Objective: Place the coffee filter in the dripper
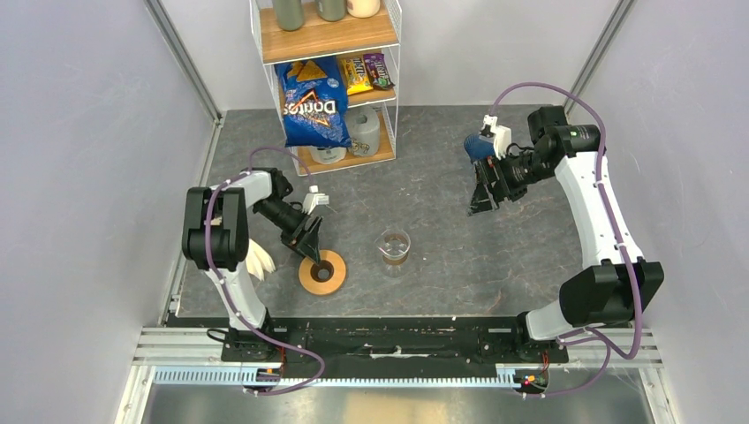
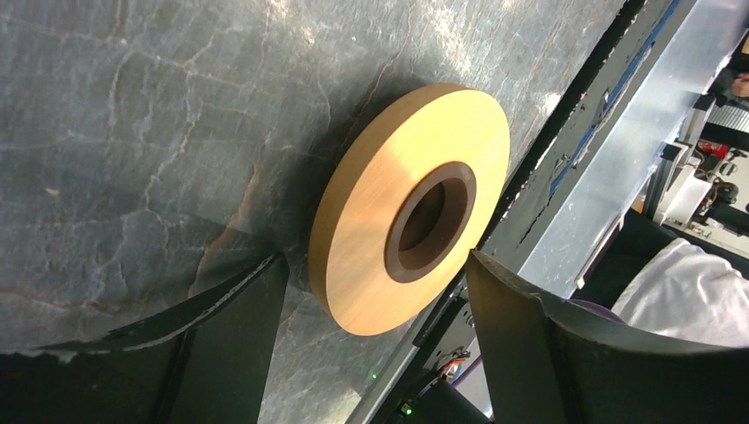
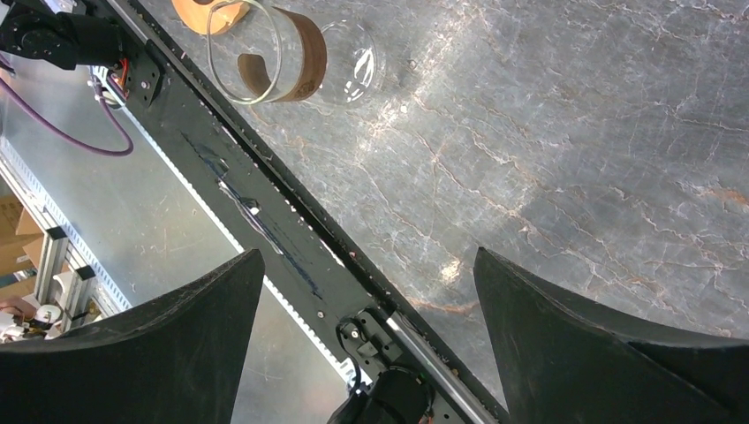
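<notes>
The dark blue dripper stands at the back right of the table, partly hidden behind my right wrist. No single white coffee filter shows in any view. My left gripper is open and low over the table, at the far-left edge of the flat wooden ring. In the left wrist view the fingers of the left gripper flank the near edge of the ring without touching it. My right gripper is open, empty and raised above the table in front of the dripper; it also shows in the right wrist view.
A fanned bundle of cream paper filters lies by the left arm. A clear glass cup stands mid-table and also shows in the right wrist view. A wire shelf with a chips bag stands at the back.
</notes>
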Robot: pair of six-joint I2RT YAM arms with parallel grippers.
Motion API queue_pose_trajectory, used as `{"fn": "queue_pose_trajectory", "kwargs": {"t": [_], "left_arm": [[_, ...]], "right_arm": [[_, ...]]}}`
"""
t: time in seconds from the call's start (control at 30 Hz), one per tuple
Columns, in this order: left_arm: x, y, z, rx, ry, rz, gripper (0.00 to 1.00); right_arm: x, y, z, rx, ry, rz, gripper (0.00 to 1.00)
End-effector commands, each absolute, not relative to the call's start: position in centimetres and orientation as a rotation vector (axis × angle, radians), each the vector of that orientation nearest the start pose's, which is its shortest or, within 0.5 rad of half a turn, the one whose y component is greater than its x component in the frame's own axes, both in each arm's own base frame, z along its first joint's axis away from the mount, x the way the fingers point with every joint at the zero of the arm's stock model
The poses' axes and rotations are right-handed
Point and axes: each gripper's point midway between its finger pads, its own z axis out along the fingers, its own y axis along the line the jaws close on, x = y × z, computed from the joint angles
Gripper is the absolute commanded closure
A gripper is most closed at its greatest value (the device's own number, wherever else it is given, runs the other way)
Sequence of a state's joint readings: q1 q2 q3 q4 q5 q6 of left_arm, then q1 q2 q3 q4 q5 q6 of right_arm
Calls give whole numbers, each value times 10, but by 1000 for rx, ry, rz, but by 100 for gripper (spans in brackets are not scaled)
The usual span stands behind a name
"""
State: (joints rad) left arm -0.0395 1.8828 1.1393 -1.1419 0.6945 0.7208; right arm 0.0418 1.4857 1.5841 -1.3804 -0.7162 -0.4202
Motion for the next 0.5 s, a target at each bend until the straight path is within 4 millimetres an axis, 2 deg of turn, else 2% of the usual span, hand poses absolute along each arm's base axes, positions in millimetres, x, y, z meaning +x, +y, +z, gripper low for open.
{"fn": "queue_pose_trajectory", "kwargs": {"t": [0.0,0.17,0.3,0.47], "left_arm": [[230,-108,41,995,2722,-1238,25],[226,-112,49,996,2693,-1289,48],[222,-113,58,994,2679,-1321,71],[217,-115,77,972,2655,-1341,92]], "right_arm": [[247,110,245,-748,2488,868,3],[246,110,244,-756,2486,867,3],[246,110,244,-759,2484,865,3],[244,110,246,-766,2474,866,3]]}}
